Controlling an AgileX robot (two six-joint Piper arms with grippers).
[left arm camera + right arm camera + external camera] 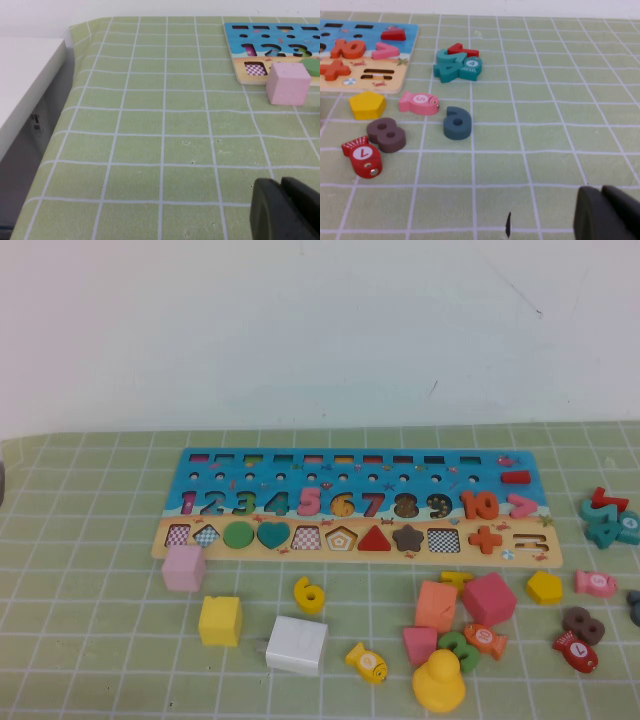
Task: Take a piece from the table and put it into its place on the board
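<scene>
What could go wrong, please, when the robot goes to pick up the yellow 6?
The yellow 6 lies flat behind the white block, so fingers may bump it. Its board slot sits among other numeral slots, leaving little margin. Both the left gripper and right gripper are far off.

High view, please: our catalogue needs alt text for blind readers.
A blue numeral board lies on a green checked tablecloth; a loose yellow "6" lies just in front of it among scattered blocks and pieces. Neither the left gripper nor the right gripper appears here.
</scene>
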